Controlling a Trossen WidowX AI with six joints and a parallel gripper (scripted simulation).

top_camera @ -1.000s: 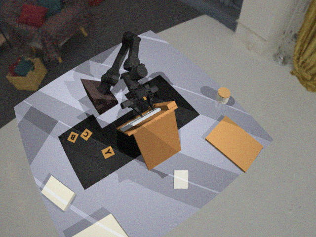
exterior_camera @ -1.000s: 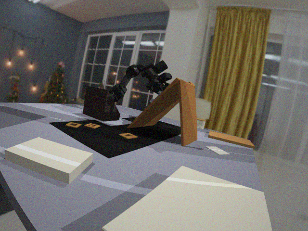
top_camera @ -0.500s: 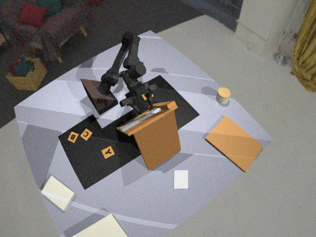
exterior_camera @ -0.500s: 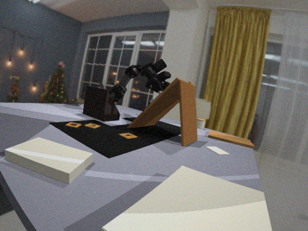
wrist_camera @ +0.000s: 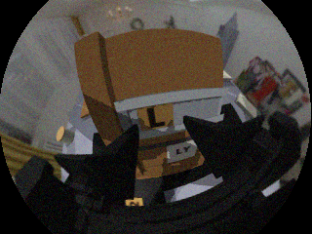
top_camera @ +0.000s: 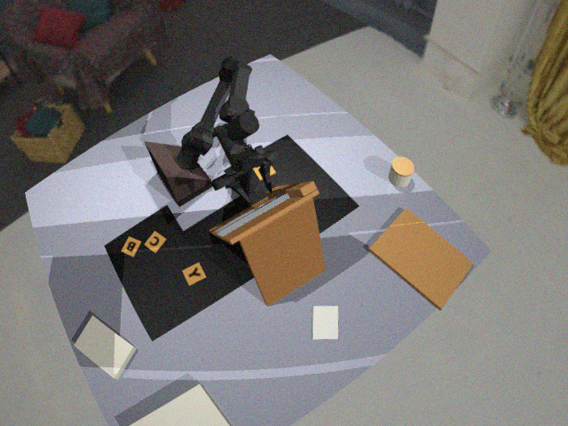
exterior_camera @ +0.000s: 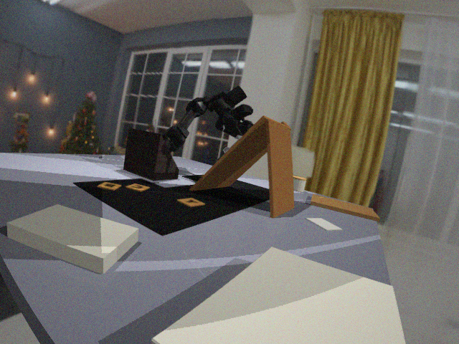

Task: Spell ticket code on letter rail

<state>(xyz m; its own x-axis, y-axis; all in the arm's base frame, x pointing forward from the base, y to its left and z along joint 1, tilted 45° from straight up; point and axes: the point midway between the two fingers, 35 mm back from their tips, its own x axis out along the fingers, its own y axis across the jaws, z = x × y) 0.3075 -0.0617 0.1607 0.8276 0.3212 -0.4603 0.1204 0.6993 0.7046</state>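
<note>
Some letters I cannot read.
In the top view my hand (top_camera: 260, 187) (wrist_camera: 162, 123) partly covers one tile (top_camera: 271, 171); my wrist view cuts into its letter. The pale slab (top_camera: 183, 407) continues past the bottom edge.

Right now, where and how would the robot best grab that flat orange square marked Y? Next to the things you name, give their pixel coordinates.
The flat orange square tile marked Y (top_camera: 193, 273) (exterior_camera: 191, 202) lies face up on the black mat (top_camera: 160, 303) (exterior_camera: 159, 222). I'd come from straight above, fingers pinching two opposite edges: it looks thin, and nothing stands close against its sides.
</note>
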